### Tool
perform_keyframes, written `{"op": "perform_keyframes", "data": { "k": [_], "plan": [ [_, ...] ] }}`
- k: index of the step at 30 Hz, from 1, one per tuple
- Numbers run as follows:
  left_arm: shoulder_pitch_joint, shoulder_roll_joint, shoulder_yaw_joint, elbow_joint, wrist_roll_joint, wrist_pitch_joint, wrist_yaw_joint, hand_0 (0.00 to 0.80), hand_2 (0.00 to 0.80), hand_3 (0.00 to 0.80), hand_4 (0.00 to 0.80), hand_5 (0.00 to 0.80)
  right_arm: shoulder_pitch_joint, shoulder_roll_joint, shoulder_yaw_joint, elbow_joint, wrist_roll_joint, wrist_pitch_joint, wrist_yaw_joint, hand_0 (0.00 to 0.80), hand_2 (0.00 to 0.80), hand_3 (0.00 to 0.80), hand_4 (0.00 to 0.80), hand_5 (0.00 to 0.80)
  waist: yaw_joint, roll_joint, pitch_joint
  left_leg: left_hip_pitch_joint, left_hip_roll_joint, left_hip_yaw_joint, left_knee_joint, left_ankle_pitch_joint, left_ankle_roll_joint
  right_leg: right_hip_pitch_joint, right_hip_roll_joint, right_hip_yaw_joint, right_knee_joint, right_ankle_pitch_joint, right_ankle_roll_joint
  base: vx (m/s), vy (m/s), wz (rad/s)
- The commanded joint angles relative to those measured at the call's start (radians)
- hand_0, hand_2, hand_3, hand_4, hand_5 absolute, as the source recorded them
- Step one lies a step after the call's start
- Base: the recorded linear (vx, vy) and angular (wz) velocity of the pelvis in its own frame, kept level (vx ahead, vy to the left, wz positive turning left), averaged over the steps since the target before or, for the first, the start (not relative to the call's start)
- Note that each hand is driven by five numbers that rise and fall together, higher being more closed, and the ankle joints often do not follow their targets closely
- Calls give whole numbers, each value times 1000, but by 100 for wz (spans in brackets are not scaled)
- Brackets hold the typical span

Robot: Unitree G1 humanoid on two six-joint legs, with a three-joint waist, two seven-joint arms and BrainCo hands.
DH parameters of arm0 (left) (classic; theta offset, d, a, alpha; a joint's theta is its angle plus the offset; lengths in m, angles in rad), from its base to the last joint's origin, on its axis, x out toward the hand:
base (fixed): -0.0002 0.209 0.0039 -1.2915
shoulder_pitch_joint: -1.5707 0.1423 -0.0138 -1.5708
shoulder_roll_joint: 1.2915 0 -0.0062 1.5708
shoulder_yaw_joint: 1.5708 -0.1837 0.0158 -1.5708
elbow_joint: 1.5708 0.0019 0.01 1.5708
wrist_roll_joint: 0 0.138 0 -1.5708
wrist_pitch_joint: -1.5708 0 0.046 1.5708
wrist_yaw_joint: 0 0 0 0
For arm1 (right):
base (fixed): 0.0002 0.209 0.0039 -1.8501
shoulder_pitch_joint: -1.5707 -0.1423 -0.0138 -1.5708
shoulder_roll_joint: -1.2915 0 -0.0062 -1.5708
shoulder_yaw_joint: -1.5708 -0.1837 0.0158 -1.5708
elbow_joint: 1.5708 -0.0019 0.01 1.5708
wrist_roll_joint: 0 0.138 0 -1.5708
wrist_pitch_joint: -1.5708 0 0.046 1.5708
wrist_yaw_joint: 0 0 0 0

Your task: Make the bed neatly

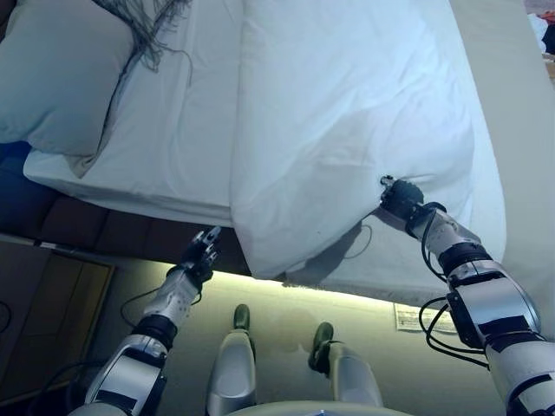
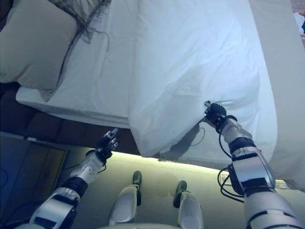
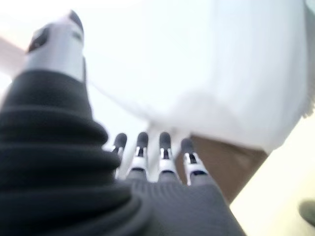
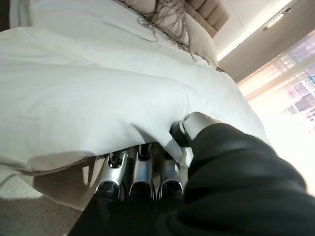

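Observation:
A white duvet (image 1: 347,113) covers the bed's middle and right, and its folded corner hangs over the near side. My right hand (image 1: 401,199) is at that hanging edge. In the right wrist view its fingers (image 4: 140,169) go under the duvet (image 4: 98,98) and the thumb presses on top, pinching the cloth. My left hand (image 1: 201,254) hovers with straight fingers beside the bed's near side, just left of the duvet's hanging corner, holding nothing. The bare white sheet (image 1: 173,130) shows left of the duvet. A pillow (image 1: 61,78) lies at the far left.
A grey fringed cloth (image 1: 143,26) lies between the pillow and the sheet. The brown padded bed base (image 1: 113,230) runs below the mattress. A wooden panel (image 1: 43,303) stands at lower left. A paper (image 1: 416,316) lies on the floor by my right arm.

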Motion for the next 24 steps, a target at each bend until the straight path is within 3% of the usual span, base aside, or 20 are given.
{"op": "perform_keyframes", "data": {
  "k": [1,11,16,24],
  "plan": [
    [-71,-18,-40,-7,-126,47,-11,0,0,0,0,0,-76,41,20,-107,95,-44,17,800,800,800,800,800,-6,-33,-16,-8,34,-7,-38,43,10,37,-21,22,-124,85,32,-48,-52,-1],
    [-108,-106,-43,74,-305,68,30,0,0,0,0,0,-114,88,44,-145,111,-69,-10,800,800,800,800,800,-18,-57,19,-28,42,-6,-31,44,10,15,-12,11,-108,78,27,-38,-41,-2],
    [-100,-163,19,139,-634,144,10,0,0,0,0,0,-129,101,47,-161,141,-79,-17,800,800,800,800,800,-21,-83,35,-42,51,-9,-25,40,8,4,-1,9,-100,72,24,-15,-80,-2],
    [-96,-230,53,145,-898,200,43,0,0,0,0,0,-146,151,62,-258,254,-104,-15,800,800,800,800,800,-20,-138,53,-65,78,-14,-18,36,-1,-4,26,8,-104,75,22,-4,-115,0]
  ]
}}
